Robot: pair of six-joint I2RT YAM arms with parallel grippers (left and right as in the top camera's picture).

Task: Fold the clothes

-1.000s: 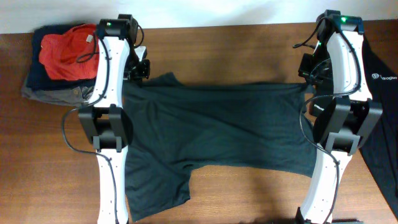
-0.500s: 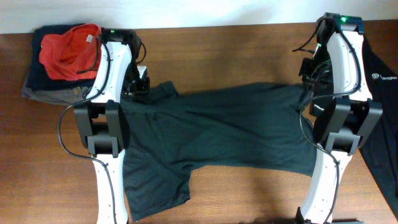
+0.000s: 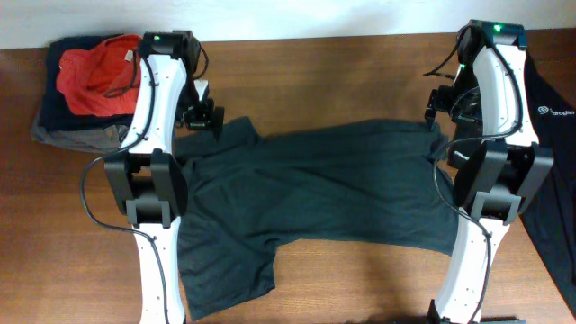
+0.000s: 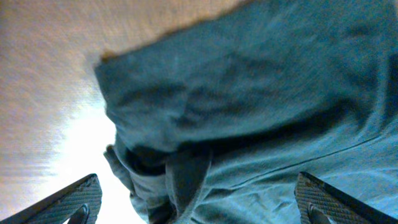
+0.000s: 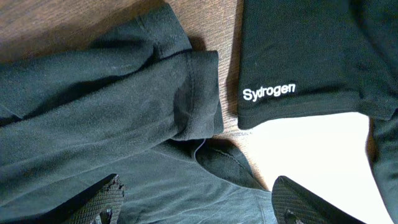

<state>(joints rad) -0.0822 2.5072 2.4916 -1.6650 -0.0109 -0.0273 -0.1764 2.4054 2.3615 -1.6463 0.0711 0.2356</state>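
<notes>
- Overhead: the soft black short-sleeved shirt is lying across the frame's middle on the brown wooden table.
- Left wrist: my left pincer is gaping wide, pinching nothing, over bunched shirt fabric.
- Right wrist: my right pincer is gaping empty too; a second black shirt, printed "Sydrogen", is lying upper right.

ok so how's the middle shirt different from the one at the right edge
The middle shirt lies spread out in full view; the right shirt runs off the frame. The right shirt shows a white logo; the middle shirt shows none. Both are dark.
</notes>
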